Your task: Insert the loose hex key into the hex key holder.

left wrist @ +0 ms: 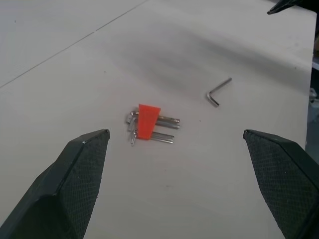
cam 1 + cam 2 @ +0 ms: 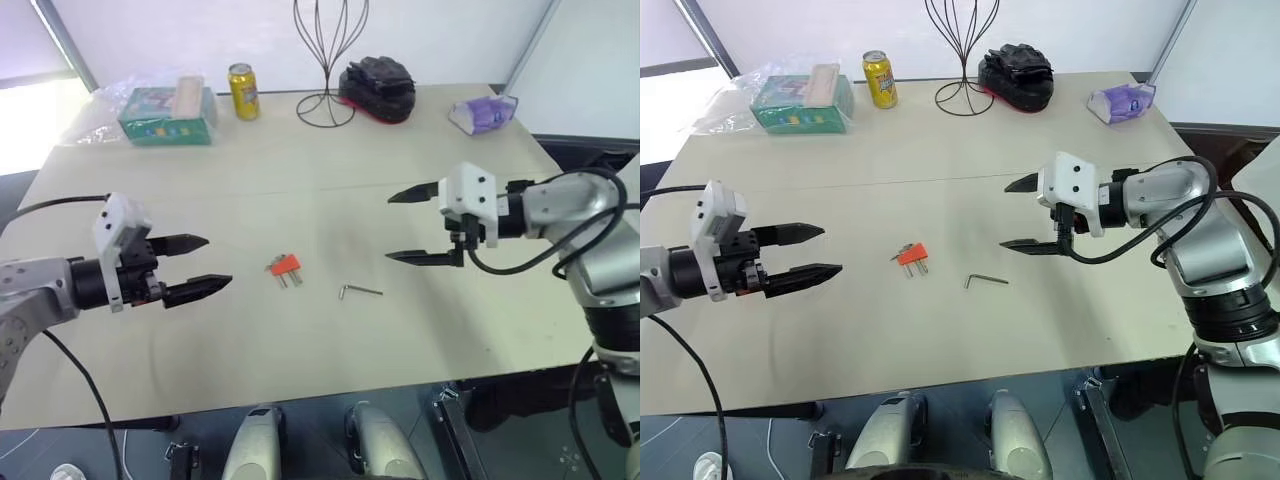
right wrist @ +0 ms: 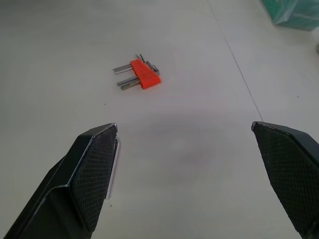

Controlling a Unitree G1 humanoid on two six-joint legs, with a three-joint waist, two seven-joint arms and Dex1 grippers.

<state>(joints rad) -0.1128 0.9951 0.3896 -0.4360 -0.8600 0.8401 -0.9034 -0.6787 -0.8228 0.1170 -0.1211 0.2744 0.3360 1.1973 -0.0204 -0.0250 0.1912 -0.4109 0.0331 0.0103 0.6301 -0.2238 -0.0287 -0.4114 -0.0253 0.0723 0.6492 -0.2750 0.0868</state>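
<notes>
Mid-counter [image 2: 300,380]: hex key holder [image 2: 284,267] and loose hex key [image 2: 358,291], apart, bare surface around. Left claw [image 2: 200,265] and right claw [image 2: 415,225] spread, empty, flanking above.

One loose hex key [image 2: 359,291]; one hex key holder [image 2: 284,266]; two grippers, left gripper [image 2: 195,265] and right gripper [image 2: 412,226]; one yellow can [image 2: 243,92]; one wire stand [image 2: 329,60]; one green box [image 2: 166,113]; one purple packet [image 2: 483,113]; one black-and-red item [image 2: 378,88]; one table [image 2: 300,340]

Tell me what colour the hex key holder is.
Orange-red; the holder shows best in the left wrist view.
</notes>
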